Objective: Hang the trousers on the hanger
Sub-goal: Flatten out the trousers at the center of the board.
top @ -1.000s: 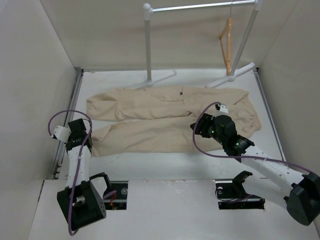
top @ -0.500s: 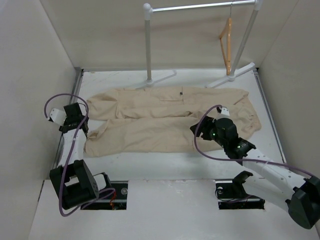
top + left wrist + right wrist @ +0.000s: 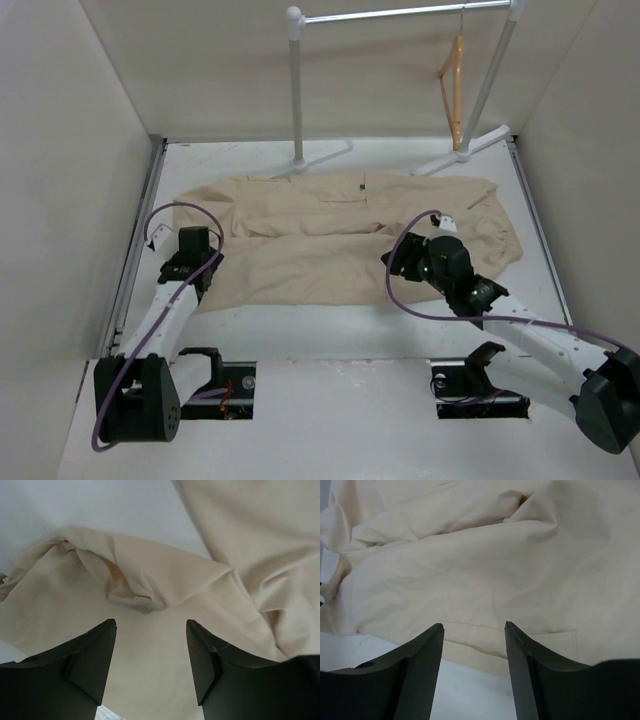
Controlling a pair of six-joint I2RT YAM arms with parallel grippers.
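Note:
The beige trousers (image 3: 330, 235) lie flat across the middle of the table, legs pointing left, waist at the right. The orange-tan wooden hanger (image 3: 454, 88) hangs by its hook from the rack bar at the back right. My left gripper (image 3: 200, 275) is open and empty over the near leg's cuff, whose folded hem shows in the left wrist view (image 3: 130, 587). My right gripper (image 3: 400, 262) is open and empty over the near edge of the trousers close to the waist; the cloth edge and a seam show in the right wrist view (image 3: 470, 605).
A white-and-silver garment rack (image 3: 296, 90) stands at the back, its feet on the table behind the trousers. White walls close in the left, right and back. Bare white table (image 3: 320, 325) lies between the trousers and the arm bases.
My left arm has swung right from the table's left edge onto the near leg's cuff. The cuff end lies about where it was. The right arm has barely moved.

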